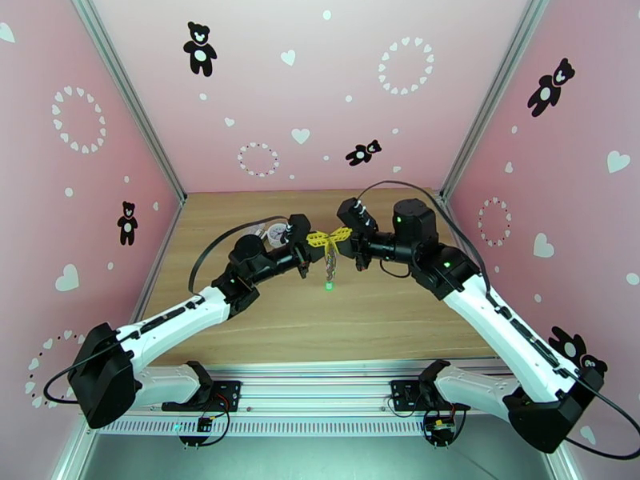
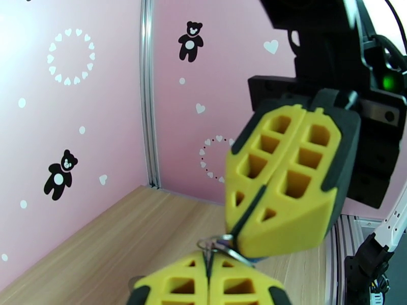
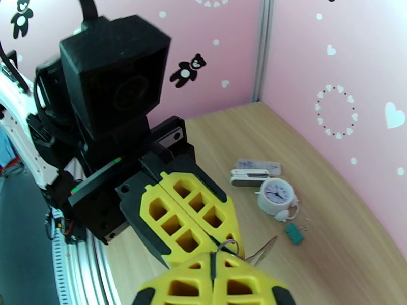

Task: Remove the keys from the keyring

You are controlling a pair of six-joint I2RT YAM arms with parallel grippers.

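In the top external view the two arms meet just above the middle of the frame. The left jaws, with yellow fingers (image 1: 318, 240), and the right jaws, with yellow fingers (image 1: 342, 233), touch tip to tip above the counter (image 1: 384, 314). Both pairs are pressed together. The keyring (image 1: 330, 268) hangs straight down from where the tips meet, with the green key (image 1: 329, 286) at its lower end, clear of the wood. A white clock (image 1: 278, 232) stands just behind the left arm.

In the left wrist view the left fingers (image 2: 188, 286) sit at the bottom edge, closed. The right fingers (image 2: 295, 184) come down from the upper right, also closed. The tips of both pairs pinch a small metal ring of the keyring (image 2: 216, 245).

In the right wrist view the right fingers (image 3: 239, 283) lie at the bottom and the left fingers (image 3: 183, 219) just above them. A wire ring (image 3: 230, 245) shows between the tips. A thin silvery piece (image 3: 264, 250) juts out to the right of it. Further right on the counter lie the clock (image 3: 274, 195), a teal binder clip (image 3: 293, 233) and a flat white object (image 3: 249, 177).
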